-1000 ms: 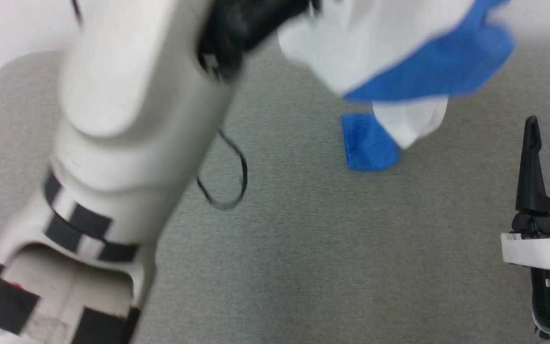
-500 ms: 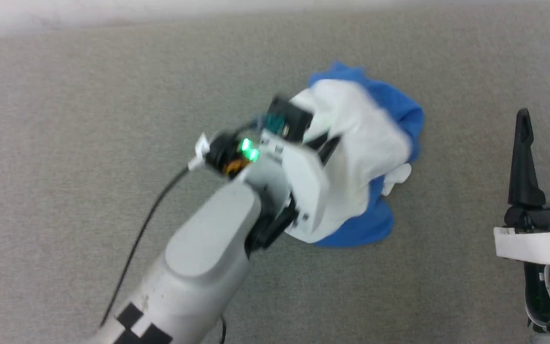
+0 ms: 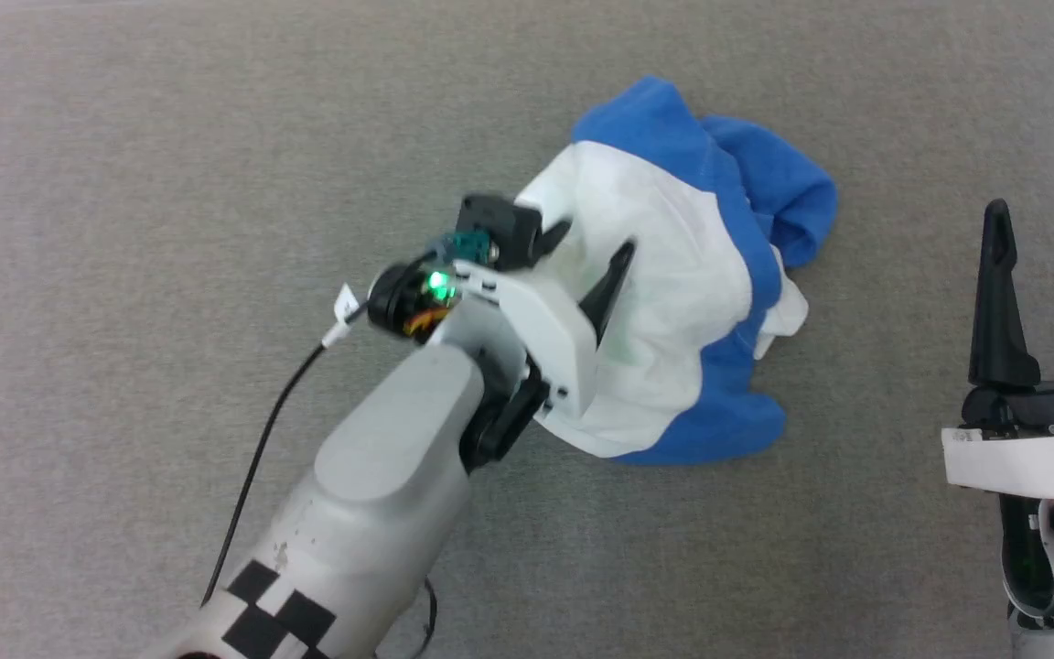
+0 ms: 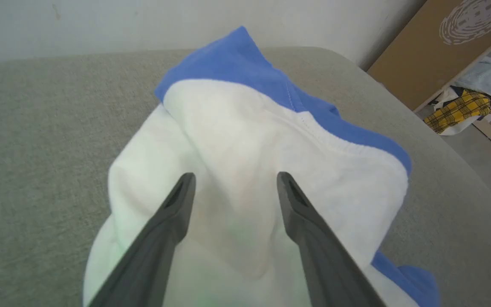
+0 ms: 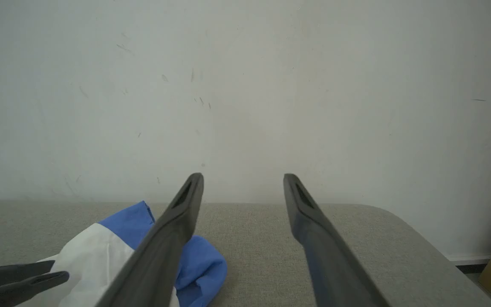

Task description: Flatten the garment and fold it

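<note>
- Grey woven fabric surface (image 3: pixel 124 183): lies under everything noted below.
- White soft cloth shirt with bright blue sleeves and trim (image 3: pixel 673 302): crumpled in a heap, upper centre-right of the frame, lying on the grey surface.
- Left gripper (image 3: pixel 595 238): centre of frame, over the shirt's white body; fingers spread, clamping nothing.
- Right gripper (image 3: pixel 1045 206): right edge, well apart from the shirt; fingers spread, empty.

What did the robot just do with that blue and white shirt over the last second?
The left arm lowered the shirt from up in the air onto the grey table. Then the left fingers, which had been shut on the cloth, opened and let it go. The shirt now lies in a crumpled heap under them. The right fingers stayed open and idle off to the side.
</note>
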{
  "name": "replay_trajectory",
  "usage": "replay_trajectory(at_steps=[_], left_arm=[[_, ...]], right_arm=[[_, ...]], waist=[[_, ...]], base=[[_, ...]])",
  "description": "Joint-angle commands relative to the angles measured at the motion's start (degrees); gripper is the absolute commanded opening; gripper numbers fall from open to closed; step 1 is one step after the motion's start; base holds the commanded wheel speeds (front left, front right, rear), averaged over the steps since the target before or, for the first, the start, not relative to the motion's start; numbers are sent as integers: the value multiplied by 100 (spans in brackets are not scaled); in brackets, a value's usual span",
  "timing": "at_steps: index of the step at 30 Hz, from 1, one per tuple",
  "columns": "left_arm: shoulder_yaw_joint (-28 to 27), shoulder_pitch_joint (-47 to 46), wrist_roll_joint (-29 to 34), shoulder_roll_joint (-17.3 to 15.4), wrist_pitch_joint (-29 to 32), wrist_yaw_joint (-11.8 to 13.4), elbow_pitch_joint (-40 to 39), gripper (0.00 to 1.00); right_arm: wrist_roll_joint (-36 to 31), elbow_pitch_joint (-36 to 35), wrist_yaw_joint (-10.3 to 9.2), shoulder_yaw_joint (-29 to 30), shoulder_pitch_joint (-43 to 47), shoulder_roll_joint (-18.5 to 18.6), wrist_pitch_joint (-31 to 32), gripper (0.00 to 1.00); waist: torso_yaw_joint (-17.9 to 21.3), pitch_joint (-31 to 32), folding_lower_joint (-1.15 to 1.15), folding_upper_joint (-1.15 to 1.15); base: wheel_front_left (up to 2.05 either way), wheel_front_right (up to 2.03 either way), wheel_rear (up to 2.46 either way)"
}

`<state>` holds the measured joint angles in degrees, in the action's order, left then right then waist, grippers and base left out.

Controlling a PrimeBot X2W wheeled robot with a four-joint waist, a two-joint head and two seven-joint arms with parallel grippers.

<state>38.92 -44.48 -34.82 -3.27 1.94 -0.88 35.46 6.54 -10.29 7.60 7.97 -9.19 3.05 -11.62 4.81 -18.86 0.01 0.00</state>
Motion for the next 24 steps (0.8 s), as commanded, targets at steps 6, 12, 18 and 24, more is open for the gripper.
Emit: replay_trajectory(at_steps=[6,12,18,24], left_arm=[[-217,-191,4,-102,-551,139,-922,100],[-676,425,352,-938,-1058,829,-2431,100],[-1263,1956,467,-1643,-1506,1558,-3903,100],[-1775,3614,701,-1664,-1684,2140,-4732,100]], right_arm=[[19,37,-11,-31,28,-17,35,100],[44,29,-11,-21,156,-17,69,100],[89,42,-11,-25,311,-17,88,100],[153,100,-11,-46,569,-17,132,100]], waist=[[-324,297,-1,0],[-468,416,-1,0],[-533,467,-1,0],[-656,505,-1,0]], base=[[0,0,0],[0,0,0],[0,0,0],[0,0,0]])
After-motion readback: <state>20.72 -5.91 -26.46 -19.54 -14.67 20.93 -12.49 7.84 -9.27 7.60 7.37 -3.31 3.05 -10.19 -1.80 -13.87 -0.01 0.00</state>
